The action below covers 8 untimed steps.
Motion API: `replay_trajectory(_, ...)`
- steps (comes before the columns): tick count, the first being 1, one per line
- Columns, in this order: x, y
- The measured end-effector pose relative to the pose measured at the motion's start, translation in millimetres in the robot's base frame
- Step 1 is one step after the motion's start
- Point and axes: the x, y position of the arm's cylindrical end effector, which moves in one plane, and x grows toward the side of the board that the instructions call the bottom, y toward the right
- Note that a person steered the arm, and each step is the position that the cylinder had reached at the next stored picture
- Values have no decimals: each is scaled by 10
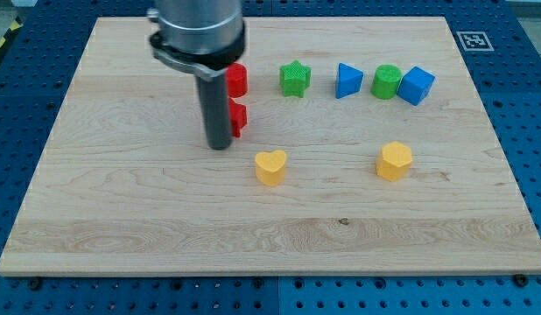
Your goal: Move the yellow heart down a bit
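Near the middle of the counter (122,219) sits the yellow heart (271,166), untouched. No claw exists on this arm, only my tip (220,146), in motion to the heart's left and slightly farther back, beside a red block (238,118). This looks like the approach step: next, I judge, the tip must reach the heart's far side and push nearward.

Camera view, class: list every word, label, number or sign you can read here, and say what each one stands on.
No readable words, brands or numbers anywhere.
One sign only: a black-and-white square marker at the wooden board's corner, view's top right; its pattern is too small to decode.
The blocks, including the yellow heart, carry no print, nor does the rod ending in my tip.
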Motion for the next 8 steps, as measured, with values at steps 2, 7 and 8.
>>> replay_trajectory(2,-94,-283)
replay_trajectory(7,327,359)
replay_trajectory(8,326,635)
